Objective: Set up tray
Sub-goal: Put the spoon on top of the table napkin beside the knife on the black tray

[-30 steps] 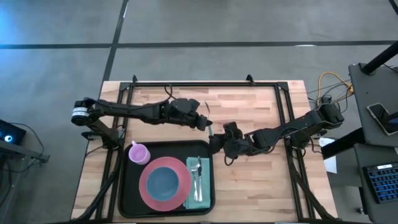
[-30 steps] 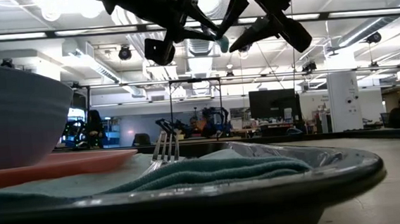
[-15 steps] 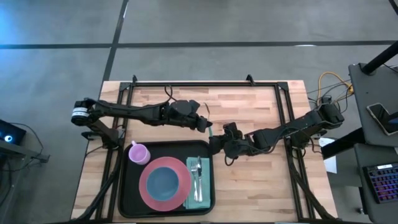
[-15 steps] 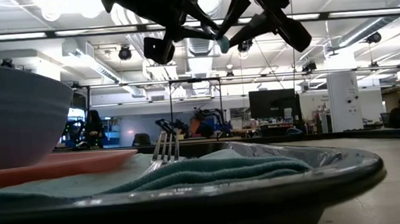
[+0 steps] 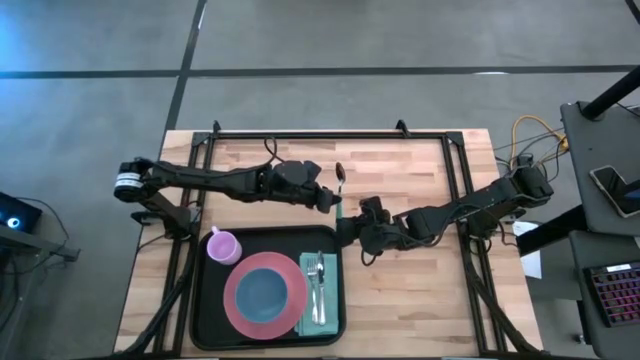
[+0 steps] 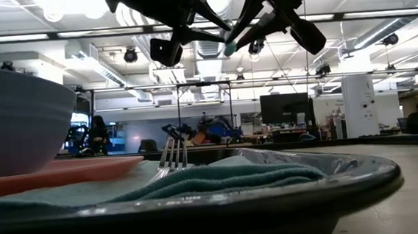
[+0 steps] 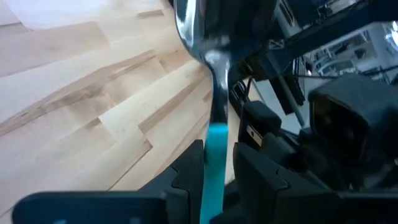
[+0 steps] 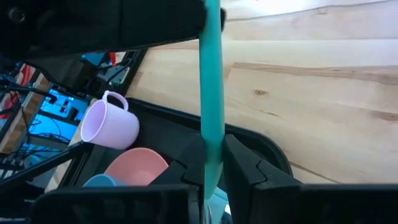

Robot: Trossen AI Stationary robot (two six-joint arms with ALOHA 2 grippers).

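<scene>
A spoon with a metal bowl and a teal handle hangs in the air between both grippers, above the table just beyond the tray's far right corner. My left gripper is part open around its handle and my right gripper is shut on it. The black tray lies on the table's near side. On it are a pink mug, a pink plate with a blue bowl, and a fork on a teal napkin. My left gripper loosely has the teal handle's upper part, just below the metal neck, between its two fingers; the spoon's bowl sticks out beyond them, clear of the table. My right gripper pinches the teal handle's lower part between its two fingers, coming from the table's right; the handle runs on from them to my left gripper.
Bare wooden table lies right of the tray and beyond it. A black metal frame runs along the far edge and both sides. In the low view the tray's rim and the napkin fill the foreground.
The spoon has rolled about its handle: in the high view its metal bowl now shows broad, pointing toward the table's far edge, where a second ago it showed thin and edge-on. Both grippers have stayed almost where they were.
</scene>
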